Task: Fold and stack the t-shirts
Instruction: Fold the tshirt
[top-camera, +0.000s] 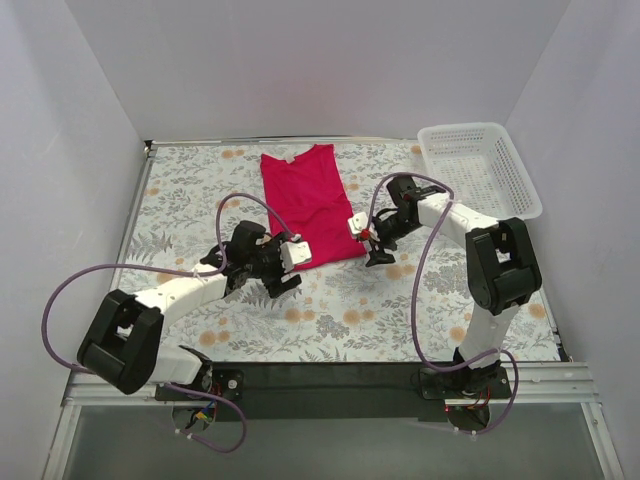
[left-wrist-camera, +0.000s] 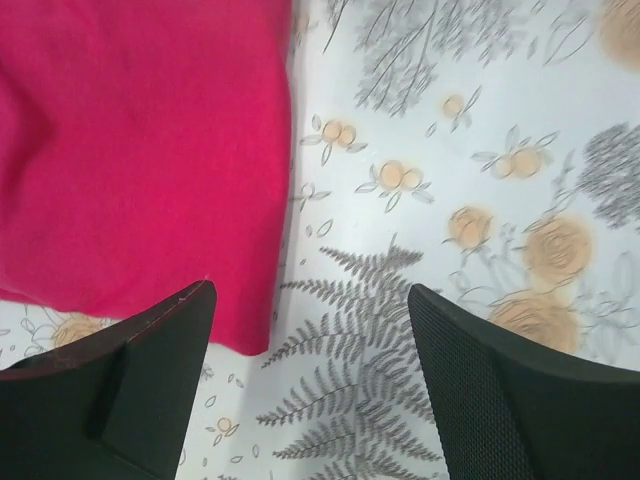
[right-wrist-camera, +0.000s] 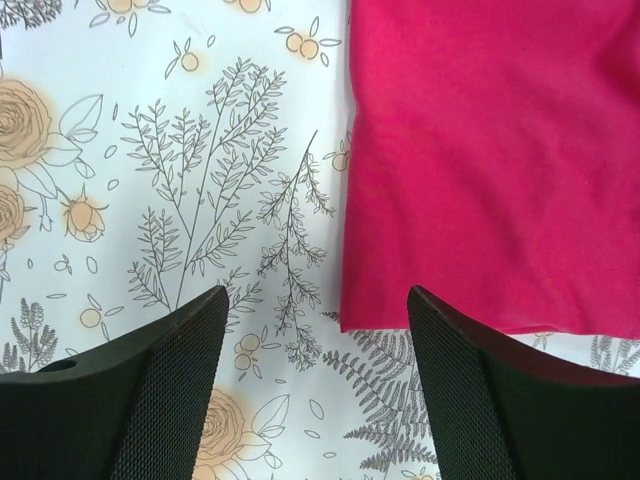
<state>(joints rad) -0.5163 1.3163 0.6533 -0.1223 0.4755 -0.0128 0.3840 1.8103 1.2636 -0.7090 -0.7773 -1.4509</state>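
Both my jaws stand released, spread wide, with nothing gripped between them. The t-shirt (top-camera: 308, 205) lies on the desk (top-camera: 180, 200) between my two arms, running from the far middle of the desk towards me. My left jaws hang just beside its near left corner and my right jaws just beside its near right corner.

From my left wrist, the cloth fills the upper left of the view. Its long edge runs straight down towards me and ends in a corner just right of the left-hand jaw. The near hem passes out of sight behind that jaw, and I cannot tell whether it touches. The gap between these jaws is over that corner and bare flowered desk.

From my right wrist, the cloth fills the upper right. Its corner sits in the gap, nearer the right-hand jaw, and the hem runs off just above that jaw. Again both cloth and desk show between the jaws.

The t-shirt is magenta-red, folded lengthwise into a long flat strip, with the neck end farthest from me. It slants a little to my right as it comes nearer. A small white tag (top-camera: 285, 160) shows at the neck. The cloth lies fairly smooth, with soft creases.
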